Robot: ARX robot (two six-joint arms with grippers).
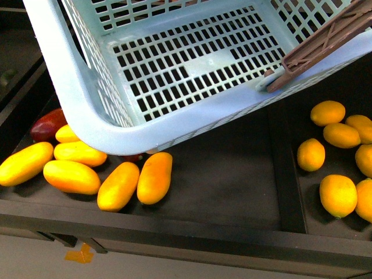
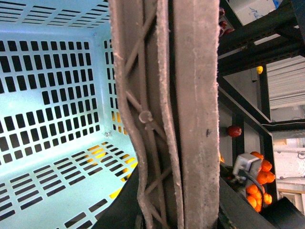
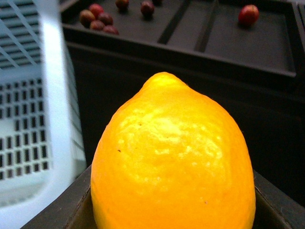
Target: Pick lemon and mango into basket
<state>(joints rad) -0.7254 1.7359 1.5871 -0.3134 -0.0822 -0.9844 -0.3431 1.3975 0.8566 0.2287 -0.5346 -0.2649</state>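
Note:
The light teal basket [image 1: 174, 70] hangs tilted above the dark fruit shelf and fills the top of the front view; no fruit shows inside it. My left gripper [image 2: 176, 217] is shut on its brown handle [image 2: 167, 109], with the basket's slotted inside [image 2: 52, 119] beside it. My right gripper [image 3: 171, 210] is shut on a bright yellow lemon [image 3: 174, 157], pointed end away from the camera, next to the basket's wall [image 3: 52, 105]. Several mangoes [image 1: 154, 177] lie in the left bin under the basket. More lemons [image 1: 338, 195] lie in the right bin. Neither gripper shows in the front view.
A dark red fruit [image 1: 47, 125] lies at the far left by the mangoes. A black divider [image 1: 285, 174] separates the two bins. The shelf's front rail [image 1: 186, 232] runs along the bottom. Dark red fruits [image 3: 97, 19] sit in trays behind the lemon. Orange tangerines [image 2: 259, 183] show beyond the handle.

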